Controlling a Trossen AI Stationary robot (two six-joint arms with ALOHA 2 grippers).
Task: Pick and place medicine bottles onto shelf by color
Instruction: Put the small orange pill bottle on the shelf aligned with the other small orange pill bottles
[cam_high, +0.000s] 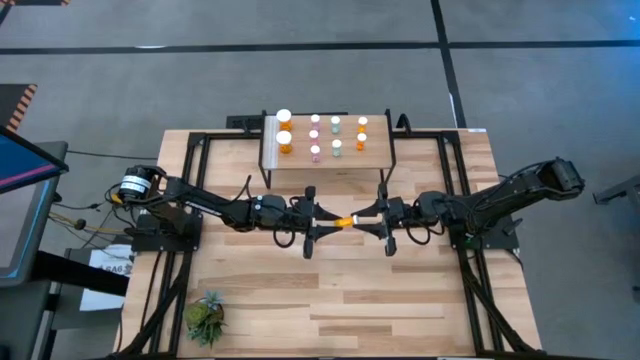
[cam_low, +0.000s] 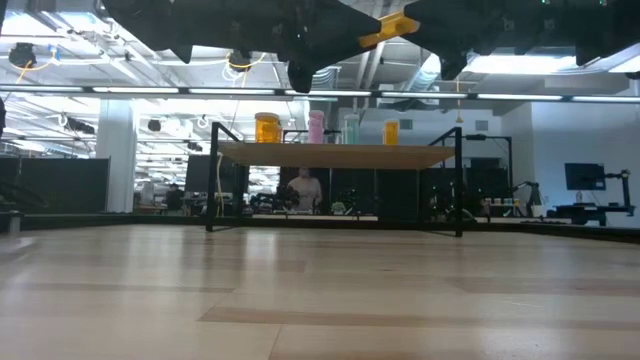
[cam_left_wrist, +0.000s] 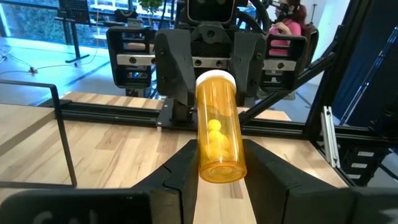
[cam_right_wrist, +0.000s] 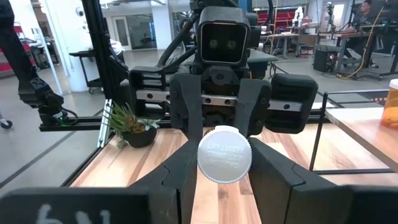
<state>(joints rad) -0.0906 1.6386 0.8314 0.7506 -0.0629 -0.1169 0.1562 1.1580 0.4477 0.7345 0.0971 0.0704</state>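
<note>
**Ana:** Wooden tabletop (cam_high: 400, 300) fills the high view, with grey floor around it. What is at twelve o'clock?

**Ben:** The shelf (cam_high: 375, 160), a small raised platform with black legs. Nine medicine bottles (cam_high: 335, 123) stand on it with white caps: two larger orange ones toward nine o'clock, then pink, then pale green, then two small orange ones toward three o'clock.

**Ana:** And the arms?

**Ben:** Both reach to the middle of the tabletop, just below the shelf. The left tool (cam_high: 322, 219) comes from nine o'clock, the right tool (cam_high: 368, 219) from three o'clock, and they face each other.

**Ana:** What lies between them?

**Ben:** One orange bottle (cam_high: 344, 221), lying level and lifted off the wood. In the low view it hangs high above the surface, under the dark arms.

**Ana:** Who has it?

**Ben:** Both. The left tool's fingers (cam_left_wrist: 180, 171) are closed partway on the bottle's base end; yellow pills show inside. The right tool's fingers (cam_right_wrist: 267, 165) are closed partway against the white cap (cam_right_wrist: 224, 154), one on each side.

**Ana:** Anything else?

**Ben:** A small potted plant (cam_high: 205, 318) sits near the seven o'clock corner. A person shows far off in the room behind the shelf.
</note>
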